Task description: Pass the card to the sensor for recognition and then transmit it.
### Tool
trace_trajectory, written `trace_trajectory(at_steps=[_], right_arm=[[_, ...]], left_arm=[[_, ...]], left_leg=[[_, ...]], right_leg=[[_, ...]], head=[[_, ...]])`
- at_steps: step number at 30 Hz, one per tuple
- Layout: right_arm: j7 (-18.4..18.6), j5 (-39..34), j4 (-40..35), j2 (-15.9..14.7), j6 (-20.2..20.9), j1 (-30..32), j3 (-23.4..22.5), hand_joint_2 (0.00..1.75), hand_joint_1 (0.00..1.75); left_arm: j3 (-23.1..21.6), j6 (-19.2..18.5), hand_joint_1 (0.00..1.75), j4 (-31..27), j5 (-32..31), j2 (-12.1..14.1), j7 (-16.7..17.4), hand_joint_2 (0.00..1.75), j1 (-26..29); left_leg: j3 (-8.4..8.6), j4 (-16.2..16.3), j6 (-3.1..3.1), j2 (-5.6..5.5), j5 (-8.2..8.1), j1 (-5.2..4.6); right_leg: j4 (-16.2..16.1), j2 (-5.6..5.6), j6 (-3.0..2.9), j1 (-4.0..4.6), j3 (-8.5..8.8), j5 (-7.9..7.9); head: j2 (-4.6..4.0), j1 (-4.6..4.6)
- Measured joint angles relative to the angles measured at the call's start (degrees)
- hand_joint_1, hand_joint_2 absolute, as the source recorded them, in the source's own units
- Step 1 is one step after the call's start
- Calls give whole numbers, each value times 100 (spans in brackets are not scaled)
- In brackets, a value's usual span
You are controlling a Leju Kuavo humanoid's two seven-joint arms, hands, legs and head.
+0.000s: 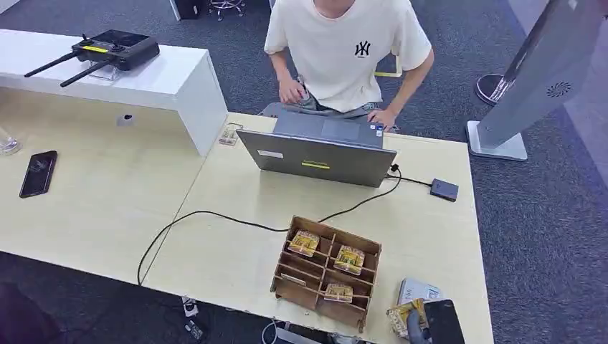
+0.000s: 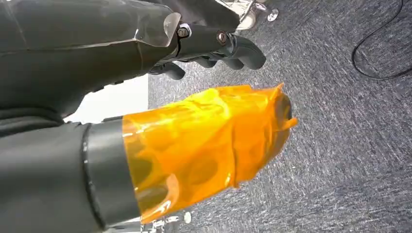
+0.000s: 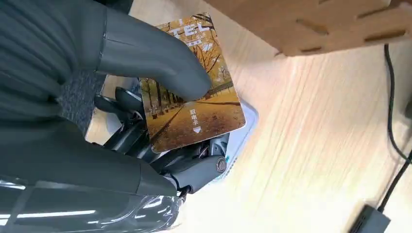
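**Card in hand, sensor yet to be reached**

While a person in a cream T-shirt [image 1: 349, 50] works at the grey laptop [image 1: 319, 152] across the pale wooden table [image 1: 236, 244], the robot's right hand [image 3: 145, 97] holds a glossy card printed with autumn trees [image 3: 194, 104] — thick grey thumb pressed on its face, darker fingers beneath, at the table's near edge beside a brown slotted wooden card rack [image 1: 326, 272]. A white flat pad [image 3: 245, 121] lies just under the card; whether that is the sensor cannot be told. A small dark box [image 1: 444, 189] on a cable sits near the laptop, well apart from the hand.

By the look of it the pick-up is done; presenting the card for recognition and handing it on remain.

Counted: one card in the hand, three stacks of like cards in the rack, one laptop, one person.

The left hand [image 2: 218, 51] hangs over grey carpet, its dark fingers curled in on nothing — an orange-wrapped part sits close before that camera.
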Motion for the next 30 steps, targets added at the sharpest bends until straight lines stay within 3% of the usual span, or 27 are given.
trace_trajectory(at_steps=[13, 30], right_arm=[[-39, 74, 22, 100, 262, 61, -356, 175, 175], [7, 431, 452, 284, 426, -238, -472, 175, 175]], left_arm=[[4, 17, 0, 7, -4, 0, 72, 0, 2], [4, 0, 0, 7, -81, 0, 138, 0, 0]], left_leg=[[0, 0, 0, 0, 0, 0], [2, 0, 0, 1, 0, 0]], right_leg=[[0, 0, 0, 0, 0, 0], [0, 1, 0, 0, 1, 0]], head=[[0, 0], [0, 0]])
